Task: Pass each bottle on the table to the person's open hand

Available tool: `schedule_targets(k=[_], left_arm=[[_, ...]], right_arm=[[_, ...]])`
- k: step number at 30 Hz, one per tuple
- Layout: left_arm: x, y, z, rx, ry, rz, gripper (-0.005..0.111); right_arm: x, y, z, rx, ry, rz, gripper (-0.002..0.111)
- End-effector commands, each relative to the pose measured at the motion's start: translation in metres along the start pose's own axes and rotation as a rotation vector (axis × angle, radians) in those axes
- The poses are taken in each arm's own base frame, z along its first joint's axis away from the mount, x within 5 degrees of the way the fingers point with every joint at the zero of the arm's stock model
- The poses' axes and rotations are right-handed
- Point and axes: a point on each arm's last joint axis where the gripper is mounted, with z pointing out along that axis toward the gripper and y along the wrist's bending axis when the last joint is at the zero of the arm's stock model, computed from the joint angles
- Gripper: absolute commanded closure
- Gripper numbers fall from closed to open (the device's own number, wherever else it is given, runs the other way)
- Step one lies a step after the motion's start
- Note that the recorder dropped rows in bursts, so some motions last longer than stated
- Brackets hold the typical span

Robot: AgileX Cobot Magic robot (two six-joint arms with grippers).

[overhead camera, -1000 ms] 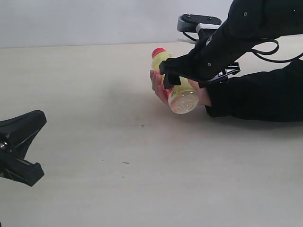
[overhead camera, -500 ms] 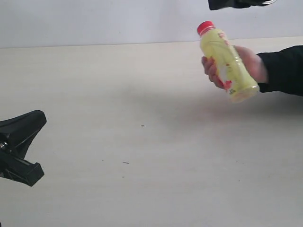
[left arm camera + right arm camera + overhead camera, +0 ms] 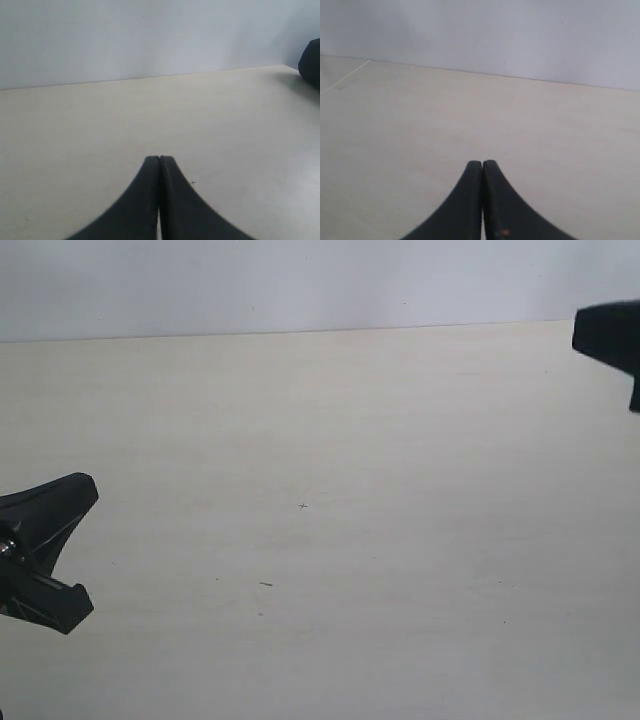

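Note:
No bottle and no hand shows in any view now. The pale beige table [image 3: 330,440] carries only tiny dark specks. My left gripper [image 3: 85,485] sits low at the left edge of the exterior view, its black fingers pressed together and holding nothing; the left wrist view shows the same shut tips [image 3: 159,159]. My right gripper [image 3: 585,335] pokes in at the far right edge of the exterior view. In the right wrist view its tips [image 3: 482,163] meet with nothing between them.
A pale grey wall [image 3: 300,280] runs along the table's far edge. A small dark cross mark [image 3: 303,506] and a short dark speck [image 3: 266,584] lie near the table's middle. The person's sleeve shows as a dark blob [image 3: 311,62] in the left wrist view.
The person's hand has left the view to the right with the yellow bottle. My right gripper, which had let go and lifted, now sits shut at the right edge. The left arm stayed still.

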Motion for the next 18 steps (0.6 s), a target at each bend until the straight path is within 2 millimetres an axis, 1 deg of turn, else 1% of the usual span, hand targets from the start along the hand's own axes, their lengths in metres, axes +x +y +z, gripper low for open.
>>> schedule_targets(k=[1, 5, 18], left_arm=[[0.0, -0.0002, -0.0012, 0.006, -0.004, 0.005, 0.107], [0.0, -0.0002, -0.0012, 0.006, -0.004, 0.005, 0.107], [0.0, -0.0002, -0.0012, 0.006, -0.004, 0.005, 0.107]], right_arm=[[0.0228, -0.0023, -0.0042, -0.001, 0.021, 0.043, 0.108], [0.0264, -0.0013, -0.0054, -0.01, 0.052, 0.042, 0.108], [0.0256, -0.0015, -0.0054, -0.008, 0.044, 0.044, 0.108]])
